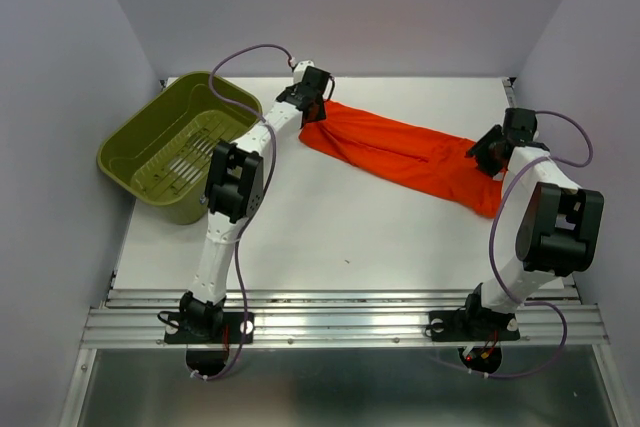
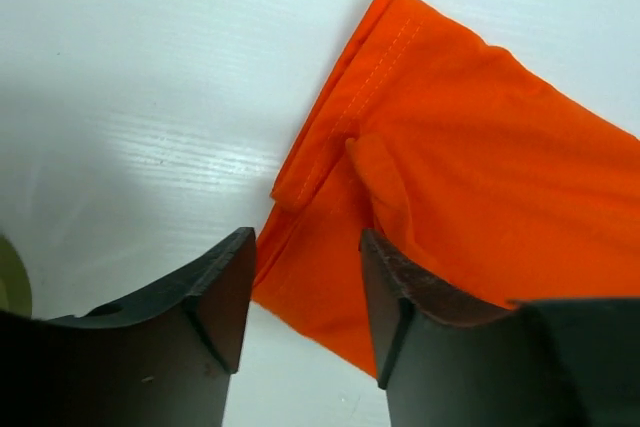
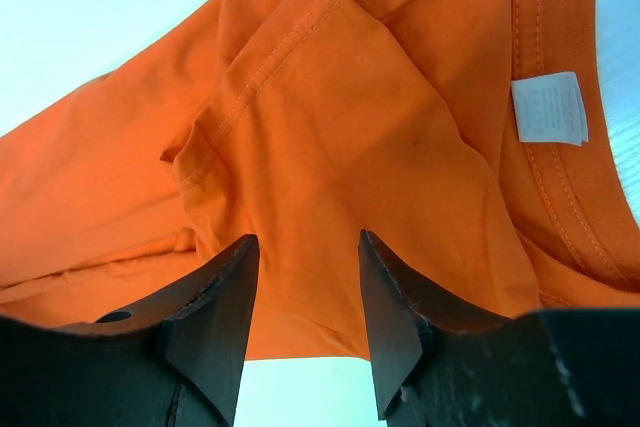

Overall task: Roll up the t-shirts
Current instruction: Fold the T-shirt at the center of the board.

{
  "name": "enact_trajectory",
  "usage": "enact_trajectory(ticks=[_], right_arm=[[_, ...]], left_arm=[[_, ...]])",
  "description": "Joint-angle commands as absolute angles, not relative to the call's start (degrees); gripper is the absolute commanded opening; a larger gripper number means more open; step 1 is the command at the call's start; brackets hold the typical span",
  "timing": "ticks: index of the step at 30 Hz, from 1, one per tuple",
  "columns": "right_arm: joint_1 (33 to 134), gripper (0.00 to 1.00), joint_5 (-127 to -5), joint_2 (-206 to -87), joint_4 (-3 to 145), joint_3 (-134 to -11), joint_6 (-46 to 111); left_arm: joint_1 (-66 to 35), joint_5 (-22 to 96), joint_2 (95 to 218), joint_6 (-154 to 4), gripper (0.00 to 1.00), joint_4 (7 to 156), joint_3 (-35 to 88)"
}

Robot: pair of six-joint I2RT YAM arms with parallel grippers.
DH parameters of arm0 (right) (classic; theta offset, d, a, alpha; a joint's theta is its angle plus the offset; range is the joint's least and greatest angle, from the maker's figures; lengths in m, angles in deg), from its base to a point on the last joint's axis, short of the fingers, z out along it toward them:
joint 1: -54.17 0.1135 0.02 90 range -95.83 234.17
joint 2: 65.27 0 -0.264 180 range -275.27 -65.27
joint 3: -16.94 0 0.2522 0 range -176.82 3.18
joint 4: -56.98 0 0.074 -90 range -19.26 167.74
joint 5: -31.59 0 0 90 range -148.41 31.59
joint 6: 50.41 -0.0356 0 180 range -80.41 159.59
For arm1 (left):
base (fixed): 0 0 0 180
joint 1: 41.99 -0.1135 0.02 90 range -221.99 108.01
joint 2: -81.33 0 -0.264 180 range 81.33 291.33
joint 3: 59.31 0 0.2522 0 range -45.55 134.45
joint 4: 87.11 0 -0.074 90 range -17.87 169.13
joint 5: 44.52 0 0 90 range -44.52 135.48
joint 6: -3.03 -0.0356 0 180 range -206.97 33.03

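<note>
The orange-red t-shirt (image 1: 405, 152) lies folded into a long band across the far half of the white table, slanting from far left to near right. My left gripper (image 1: 317, 115) is open over its left end, the hem (image 2: 420, 147); cloth shows between the jaws (image 2: 307, 247), not pinched. My right gripper (image 1: 484, 159) is open over the right end, by the collar with its white label (image 3: 548, 107); cloth lies between the fingers (image 3: 305, 257).
An olive-green slotted plastic basket (image 1: 178, 144) stands tilted at the table's far left edge, close to my left arm. Grey walls enclose the table on three sides. A metal rail (image 1: 340, 322) runs along the near edge.
</note>
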State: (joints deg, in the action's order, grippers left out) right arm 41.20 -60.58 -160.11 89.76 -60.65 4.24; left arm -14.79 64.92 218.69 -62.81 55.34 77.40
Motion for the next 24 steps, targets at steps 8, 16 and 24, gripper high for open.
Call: enact_trajectory(ticks=[8,16,24], right_arm=[[42.39,0.49,-60.26,-157.12,91.04,-57.73,4.79],[40.9,0.53,-51.29,-150.62,96.22,-53.6,4.79],[35.01,0.6,-55.94,-149.99,96.93,-48.68,3.39]], left_arm=[[-13.78,64.55,212.03,-64.03,0.57,58.03,69.58],[-13.78,65.69,215.81,-65.35,0.57,57.24,71.52],[-13.86,65.78,218.44,-66.76,0.59,57.16,72.66]])
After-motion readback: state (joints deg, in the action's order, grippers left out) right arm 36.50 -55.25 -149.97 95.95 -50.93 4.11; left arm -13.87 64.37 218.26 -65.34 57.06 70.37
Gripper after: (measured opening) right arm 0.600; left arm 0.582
